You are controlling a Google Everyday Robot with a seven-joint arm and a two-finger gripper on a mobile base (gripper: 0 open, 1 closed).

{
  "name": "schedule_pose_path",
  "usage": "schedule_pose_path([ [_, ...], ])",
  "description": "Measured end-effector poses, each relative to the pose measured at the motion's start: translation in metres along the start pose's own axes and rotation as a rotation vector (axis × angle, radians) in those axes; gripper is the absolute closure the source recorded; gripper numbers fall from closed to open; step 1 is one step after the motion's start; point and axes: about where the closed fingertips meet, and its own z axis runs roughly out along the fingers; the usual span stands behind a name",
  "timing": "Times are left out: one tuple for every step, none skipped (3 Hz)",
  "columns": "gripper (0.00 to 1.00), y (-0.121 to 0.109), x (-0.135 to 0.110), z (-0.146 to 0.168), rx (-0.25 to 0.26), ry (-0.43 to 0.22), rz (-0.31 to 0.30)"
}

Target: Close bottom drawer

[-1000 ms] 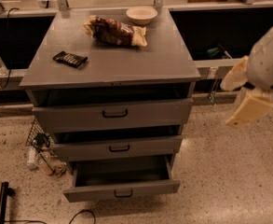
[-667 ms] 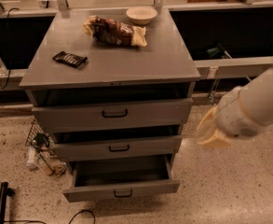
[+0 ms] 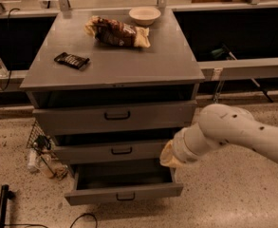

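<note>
The bottom drawer [image 3: 124, 192] is the lowest of three grey drawers in the cabinet. It is pulled out, its inside shows, and its front has a small black bar handle [image 3: 125, 197]. The middle drawer [image 3: 115, 151] and top drawer [image 3: 115, 116] stick out a little. My white arm comes in from the right. Its gripper end [image 3: 169, 156] sits by the right side of the cabinet, between the middle drawer and the bottom drawer's back right corner. The fingers show at the gripper's left tip.
On the cabinet top [image 3: 129, 63] lie a dark candy bar [image 3: 71, 60], a brown snack bag [image 3: 117, 32] and a white bowl [image 3: 144, 15]. Cables and a bottle [image 3: 41, 158] lie on the floor left of the cabinet. A black pole [image 3: 3, 201] is at lower left.
My arm has swung down and left, from the right edge of the view to the cabinet's right side near the lower drawers. The drawers have not moved.
</note>
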Motion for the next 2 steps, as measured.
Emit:
schedule_pose_path([
  [1.00, -0.014, -0.005, -0.003, 0.056, -0.014, -0.002],
  [1.00, -0.007, 0.005, 0.032, 0.013, -0.037, 0.022],
])
